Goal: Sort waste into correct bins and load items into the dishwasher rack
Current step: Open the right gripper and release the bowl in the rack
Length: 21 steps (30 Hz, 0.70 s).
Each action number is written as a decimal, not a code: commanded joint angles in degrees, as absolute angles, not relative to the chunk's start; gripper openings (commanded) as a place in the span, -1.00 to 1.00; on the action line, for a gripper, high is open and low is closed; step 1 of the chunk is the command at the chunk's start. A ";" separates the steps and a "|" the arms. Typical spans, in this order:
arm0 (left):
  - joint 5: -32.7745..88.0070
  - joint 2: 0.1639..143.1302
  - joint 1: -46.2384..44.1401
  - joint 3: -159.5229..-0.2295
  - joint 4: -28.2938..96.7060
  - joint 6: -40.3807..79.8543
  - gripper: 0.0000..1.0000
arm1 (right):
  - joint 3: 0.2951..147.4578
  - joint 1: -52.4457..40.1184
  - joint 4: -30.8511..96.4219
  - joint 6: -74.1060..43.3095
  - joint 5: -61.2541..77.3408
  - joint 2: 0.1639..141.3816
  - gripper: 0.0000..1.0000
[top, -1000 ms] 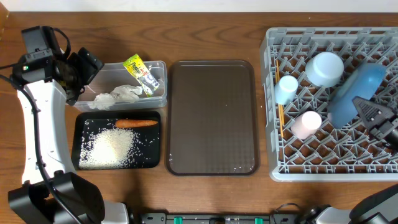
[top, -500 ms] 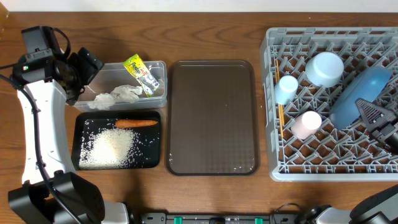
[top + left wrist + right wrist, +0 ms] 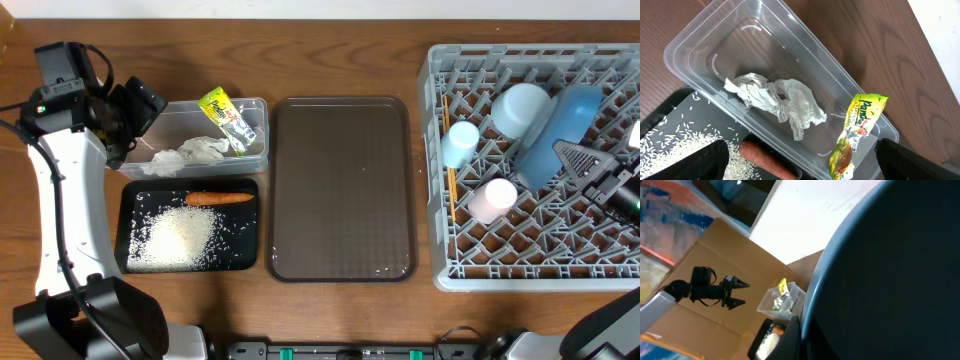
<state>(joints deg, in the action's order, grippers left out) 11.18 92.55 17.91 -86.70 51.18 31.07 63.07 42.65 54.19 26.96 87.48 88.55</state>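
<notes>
Left of the brown tray, my left gripper hangs over the clear tub. Its wrist camera shows the jaws spread wide, with the crumpled paper and snack wrapper lying loose in the tub. Overhead shows the black tray just beside the tub, holding a carrot and a heap of rice; the wrist view shows only part of both. Right of the brown tray, the rack holds chopsticks along its near wall, a light blue cup, a pink cup and a bowl. My right gripper is clamped on the blue plate, which is tilted over the pegs just beside the bowl. The plate's dark face blots out most of the right wrist view.
</notes>
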 commanded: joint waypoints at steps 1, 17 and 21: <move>10.41 91.50 18.09 -86.56 51.40 30.11 0.92 | 62.98 42.57 54.81 23.18 83.07 88.51 -0.97; 10.41 91.50 18.09 -86.56 51.40 30.11 0.92 | 62.98 48.66 54.72 4.32 55.53 88.51 -0.97; 10.41 91.50 18.09 -86.56 51.40 30.11 0.92 | 62.98 51.68 55.02 -7.07 41.30 88.51 -0.97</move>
